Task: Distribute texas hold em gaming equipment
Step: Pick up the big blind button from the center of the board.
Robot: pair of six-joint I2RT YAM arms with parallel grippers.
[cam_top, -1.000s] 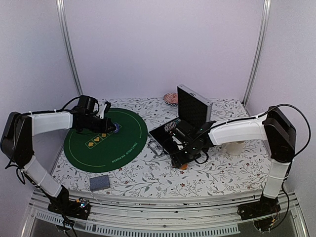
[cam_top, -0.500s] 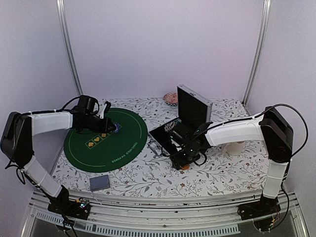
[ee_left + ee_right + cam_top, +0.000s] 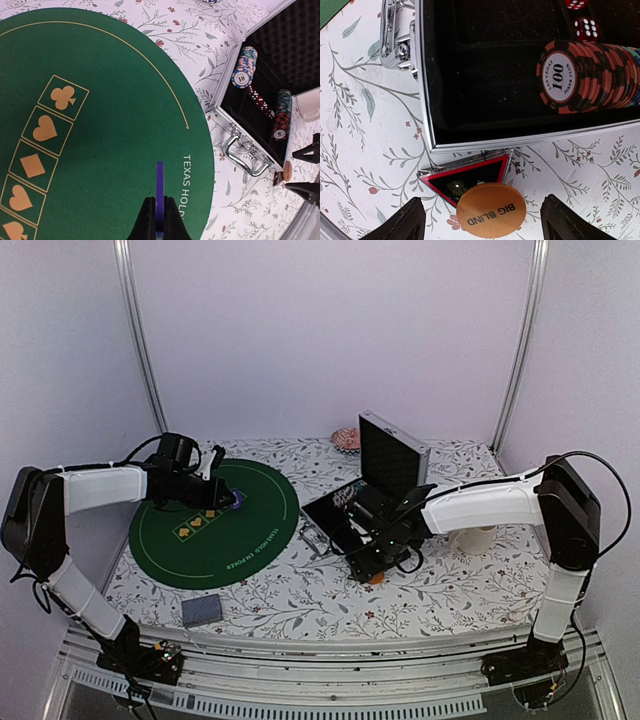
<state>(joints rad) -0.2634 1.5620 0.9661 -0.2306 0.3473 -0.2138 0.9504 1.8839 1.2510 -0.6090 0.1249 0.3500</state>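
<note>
My left gripper (image 3: 160,201) is shut on a thin purple disc (image 3: 160,175), held edge-on well above the green round mat (image 3: 100,130). In the top view that gripper (image 3: 226,498) hovers over the mat's far part. My right gripper (image 3: 482,222) is open and low over the tablecloth. An orange round button (image 3: 489,211) marked BIG BLIND lies between its fingers (image 3: 400,222), touching neither. Stacks of striped poker chips (image 3: 590,75) lie in the open silver case (image 3: 427,100). A grey-blue deck of cards (image 3: 201,610) lies at the front left.
A black and red triangular piece (image 3: 465,175) lies between the button and the case rim. Red dice (image 3: 585,27) sit in the case, whose lid (image 3: 392,455) stands upright. A cream mug (image 3: 478,538) stands behind the right arm, and a pink dish (image 3: 346,438) sits at the back.
The right gripper shifted slightly beside the case and its jaws narrowed, then widened again around the orange button. The left arm has held still with the purple disc.
</note>
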